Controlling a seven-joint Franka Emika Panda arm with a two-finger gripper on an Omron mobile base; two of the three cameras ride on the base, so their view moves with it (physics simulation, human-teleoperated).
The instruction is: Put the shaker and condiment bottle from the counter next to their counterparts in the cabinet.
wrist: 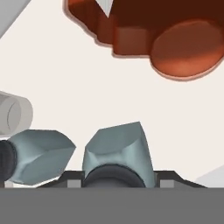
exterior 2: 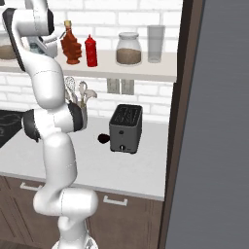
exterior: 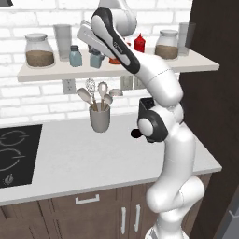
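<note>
Pale blue-grey, the shaker (exterior: 96, 59) stands on the cabinet (exterior: 56, 71) shelf board, with the tool (exterior: 96, 50) reaching down over it from the raised arm. In the hand view this shaker (wrist: 117, 151) sits right between the finger tips, and the tool looks pressed in on its cap end, though the fingers themselves are mostly hidden there, so the contact is likely rather than plain. Just beside it to the left stands the second shaker (exterior: 75, 56), close but apart. The maple-leaf syrup bottle (exterior 2: 71, 45) stands on the same board, and the red condiment bottle (exterior 2: 91, 51) is right next to it on the shelf. Two glass jars (exterior: 38, 50) with brown contents and two tall clear glasses (exterior: 62, 35) share the board. Below, the counter (exterior: 74, 158) carries a grey utensil holder (exterior: 99, 116) and a dark toaster (exterior 2: 126, 128).
</note>
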